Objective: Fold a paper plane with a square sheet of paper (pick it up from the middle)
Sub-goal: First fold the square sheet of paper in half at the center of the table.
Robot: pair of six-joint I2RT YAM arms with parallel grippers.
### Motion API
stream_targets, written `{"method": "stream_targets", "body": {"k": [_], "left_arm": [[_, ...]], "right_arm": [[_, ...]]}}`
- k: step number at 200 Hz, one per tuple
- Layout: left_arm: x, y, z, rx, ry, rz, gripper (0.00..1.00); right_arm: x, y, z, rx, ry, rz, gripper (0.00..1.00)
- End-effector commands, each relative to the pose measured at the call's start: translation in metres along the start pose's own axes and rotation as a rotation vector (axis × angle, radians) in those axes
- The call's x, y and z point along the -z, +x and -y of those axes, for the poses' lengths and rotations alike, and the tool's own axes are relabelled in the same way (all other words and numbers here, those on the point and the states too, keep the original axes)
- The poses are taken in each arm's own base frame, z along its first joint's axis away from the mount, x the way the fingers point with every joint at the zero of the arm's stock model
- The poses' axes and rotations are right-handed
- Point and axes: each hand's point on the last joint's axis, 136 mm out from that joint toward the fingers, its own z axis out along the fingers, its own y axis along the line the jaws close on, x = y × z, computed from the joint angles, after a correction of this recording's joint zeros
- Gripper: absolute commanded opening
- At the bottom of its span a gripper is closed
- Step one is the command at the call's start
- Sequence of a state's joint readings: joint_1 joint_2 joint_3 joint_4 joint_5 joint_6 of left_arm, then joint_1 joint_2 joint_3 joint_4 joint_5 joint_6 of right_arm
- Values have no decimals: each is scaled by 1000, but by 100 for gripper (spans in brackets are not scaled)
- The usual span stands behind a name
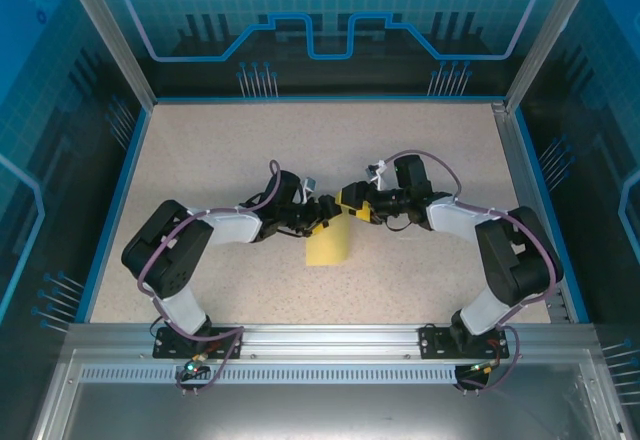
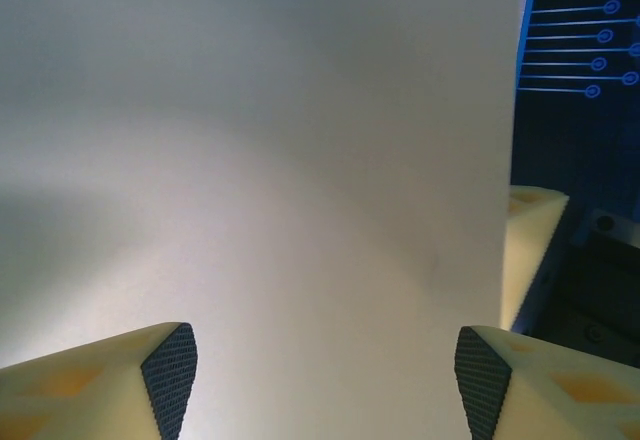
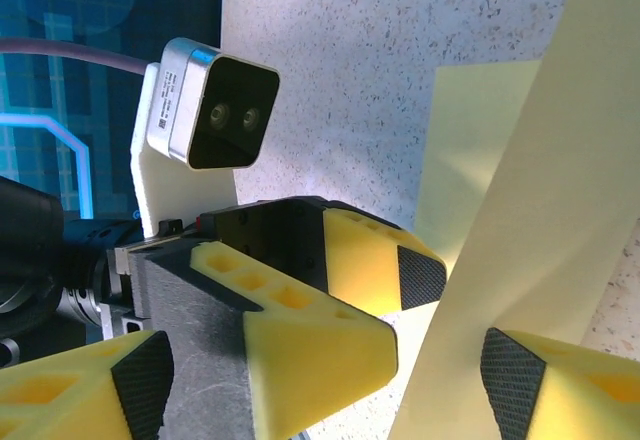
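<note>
The pale-yellow square sheet of paper point(image 1: 328, 246) hangs down toward the near side, just below where my two grippers meet at the table's middle. It looks bent, with two layers showing in the right wrist view point(image 3: 520, 210). My left gripper point(image 1: 320, 212) comes in from the left. Its jaws are open, and the sheet point(image 2: 280, 160) spreads across the space ahead of its fingertips point(image 2: 170, 375). My right gripper point(image 1: 352, 206) faces it from the right, also open point(image 3: 330, 385). The left gripper's yellow fingers point(image 3: 330, 330) sit ahead of my right gripper's pads, and the paper's edge runs beside its right pad point(image 3: 512, 380).
The speckled table point(image 1: 220, 150) is bordered by a blue rim, with transparent blue walls at the back and sides. A metal rail point(image 1: 330, 338) carrying both arm bases runs along the near edge. The left wrist camera point(image 3: 210, 110) sits close to my right gripper.
</note>
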State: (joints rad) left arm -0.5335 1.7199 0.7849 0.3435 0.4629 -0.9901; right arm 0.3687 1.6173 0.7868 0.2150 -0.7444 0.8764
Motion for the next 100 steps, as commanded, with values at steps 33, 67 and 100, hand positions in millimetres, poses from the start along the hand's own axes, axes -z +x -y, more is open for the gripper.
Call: {"method": "stream_targets", "body": {"k": [33, 67, 100], "left_arm": [[8, -2, 17, 5, 97, 2, 74], [7, 0, 24, -14, 133, -21, 74], [6, 1, 24, -21, 136, -34, 71]], "right_arm": [[-10, 7, -2, -2, -51, -32, 89], [-13, 8, -3, -4, -56, -40, 92], [-15, 7, -2, -12, -59, -39, 93]]}}
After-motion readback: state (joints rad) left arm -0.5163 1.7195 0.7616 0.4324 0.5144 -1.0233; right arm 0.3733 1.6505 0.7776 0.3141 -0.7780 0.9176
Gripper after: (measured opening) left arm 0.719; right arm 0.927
